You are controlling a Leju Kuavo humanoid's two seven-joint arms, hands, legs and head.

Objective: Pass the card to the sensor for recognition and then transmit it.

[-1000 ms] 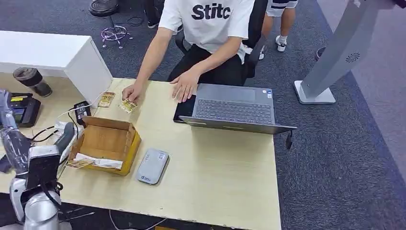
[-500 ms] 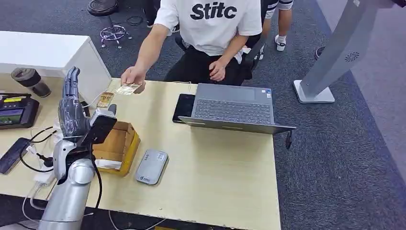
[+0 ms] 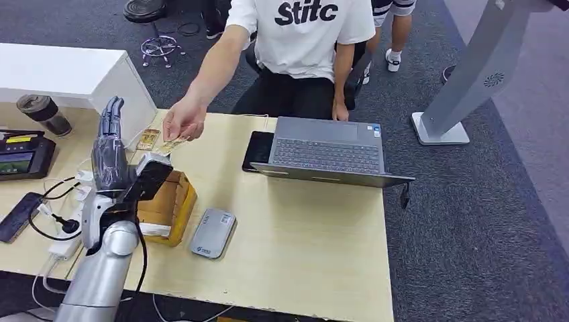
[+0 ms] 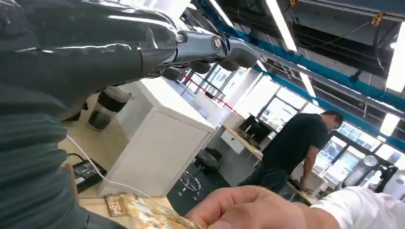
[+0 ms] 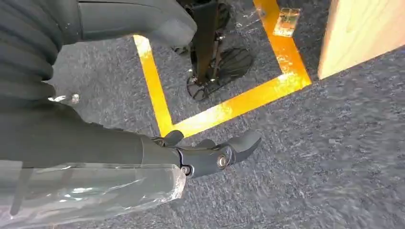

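While the pale wooden table (image 3: pixel 302 255) is read from its left end, first come a dark lidded cup (image 3: pixel 44 114) and a black payment terminal with a small screen (image 3: pixel 23 155), both at the far left edge beside a white cabinet (image 3: pixel 100 80). Next, a dark phone (image 3: pixel 17 216) lies among black cables near the front-left corner. Left hand (image 3: pixel 109 151): raised upright above the table, fingers straight and apart, holding nothing, apparently posed to receive. Just beside it, an open brown cardboard box (image 3: pixel 168 204) sits partly hidden by the wrist. Task item: a small yellowish patterned card (image 3: pixel 169 145), pinched in a person's hand (image 3: pixel 182 121) and held out toward the robot's fingers, close to them but not yet touching; the left wrist view shows the same card (image 4: pixel 143 212) at the person's fingertips. A second, similar card (image 3: pixel 148 139) lies flat on the table near the cabinet. Further right, a flat grey rectangular device (image 3: pixel 213 233), probably the sensor, rests near the front edge, within reach for presenting the card. Then a black tablet (image 3: pixel 257 149) and an open grey laptop (image 3: pixel 329 151) facing the seated person. Right hand (image 5: pixel 205 155): hanging over grey carpet with yellow floor tape, fingers loosely extended, holding nothing.
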